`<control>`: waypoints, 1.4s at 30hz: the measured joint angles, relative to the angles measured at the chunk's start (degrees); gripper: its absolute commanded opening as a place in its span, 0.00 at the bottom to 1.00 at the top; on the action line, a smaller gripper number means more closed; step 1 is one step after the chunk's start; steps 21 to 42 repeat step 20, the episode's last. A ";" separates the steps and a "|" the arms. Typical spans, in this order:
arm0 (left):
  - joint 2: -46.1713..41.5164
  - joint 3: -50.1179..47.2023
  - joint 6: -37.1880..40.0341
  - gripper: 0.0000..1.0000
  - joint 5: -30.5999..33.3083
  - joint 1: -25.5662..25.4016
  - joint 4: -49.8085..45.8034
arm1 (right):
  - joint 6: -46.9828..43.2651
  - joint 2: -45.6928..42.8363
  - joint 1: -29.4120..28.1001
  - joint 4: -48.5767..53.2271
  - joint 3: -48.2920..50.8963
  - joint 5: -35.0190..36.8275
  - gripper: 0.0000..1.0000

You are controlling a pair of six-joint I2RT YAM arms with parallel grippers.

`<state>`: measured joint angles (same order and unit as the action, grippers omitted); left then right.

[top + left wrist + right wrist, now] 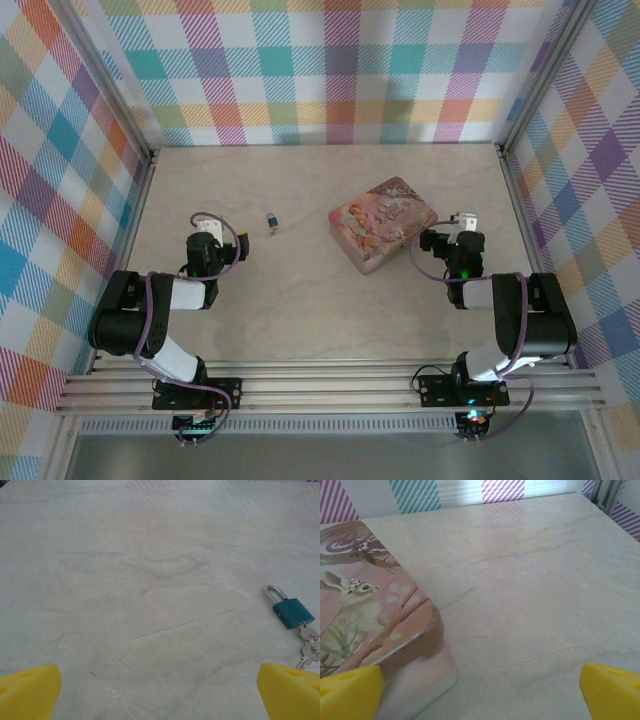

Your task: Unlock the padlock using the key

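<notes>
Left pincer (pixel 160 692): jaws wide open, nothing held, just bare table (pixel 150 580) between the yellow pads (pixel 30 690).
Right pincer (pixel 480 692): open and empty too, with the pink box (pixel 370 610) corner just beside its left pad.
Keys (pixel 309 645): just past my left pincer's right pad.
Padlock (pixel 292 611): lying flat right behind them, ahead-right of the left pincer.
Risk: it's tiny and flat, so I reckon the pads could skid it away. Or I'd grab the keys and the lock just dangles.
</notes>
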<state>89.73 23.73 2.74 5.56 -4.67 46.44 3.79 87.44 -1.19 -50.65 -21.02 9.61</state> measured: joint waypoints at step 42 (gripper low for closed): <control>0.00 0.00 -0.13 1.00 -0.17 0.00 0.00 | -0.26 0.00 -0.28 1.01 -0.09 -0.31 1.00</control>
